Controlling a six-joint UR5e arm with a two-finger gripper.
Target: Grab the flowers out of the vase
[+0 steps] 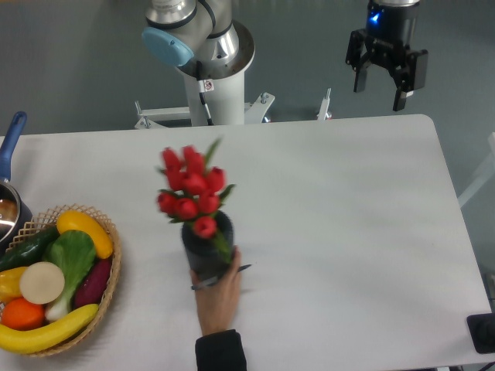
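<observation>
The flowers (190, 188), a bunch of red tulip buds with green leaves, stand in the dark ribbed vase (206, 251) left of the table's middle. A person's hand (220, 292) reaches in from the front edge and holds the vase. My gripper (382, 83) hangs high above the table's far right edge, far from the flowers. Its fingers are apart and nothing is between them.
A wicker basket (108, 267) of produce stands at the front left, with a banana, a cucumber and other vegetables. A pot with a blue handle (11, 143) is at the left edge. The arm's base (213, 73) rises behind the table. A dark object (483, 332) lies at the front right corner.
</observation>
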